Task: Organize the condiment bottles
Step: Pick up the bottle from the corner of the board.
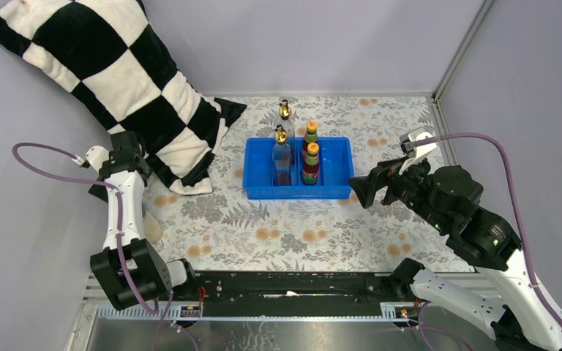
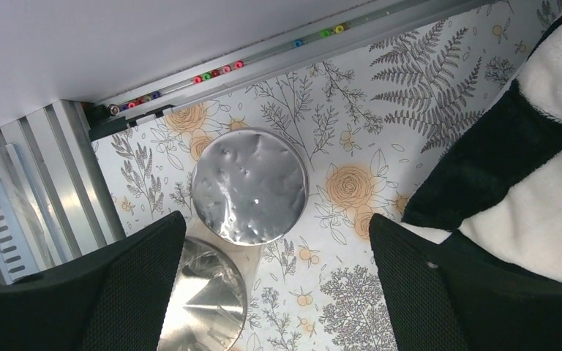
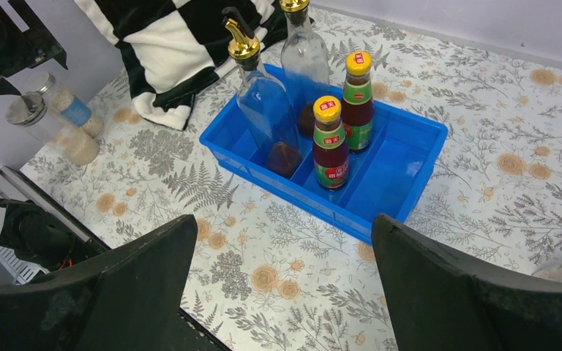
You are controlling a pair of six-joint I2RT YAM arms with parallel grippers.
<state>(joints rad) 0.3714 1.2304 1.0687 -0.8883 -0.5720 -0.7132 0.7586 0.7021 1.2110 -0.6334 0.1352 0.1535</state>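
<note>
We see both wide, empty: left gripper (image 2: 278, 281) above a silver-lidded jar (image 2: 249, 185), frame centre; right gripper (image 3: 282, 281) facing four bottles (image 3: 331, 142) in blue tray (image 3: 399, 172).

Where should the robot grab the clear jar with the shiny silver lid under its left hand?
Probably by the round sides just below the lid of the clear silver-lidded jar, coming straight down. It stands upright, its flat lid facing the open left hand above it. Mind the second silver-lidded jar close beside it.
</note>
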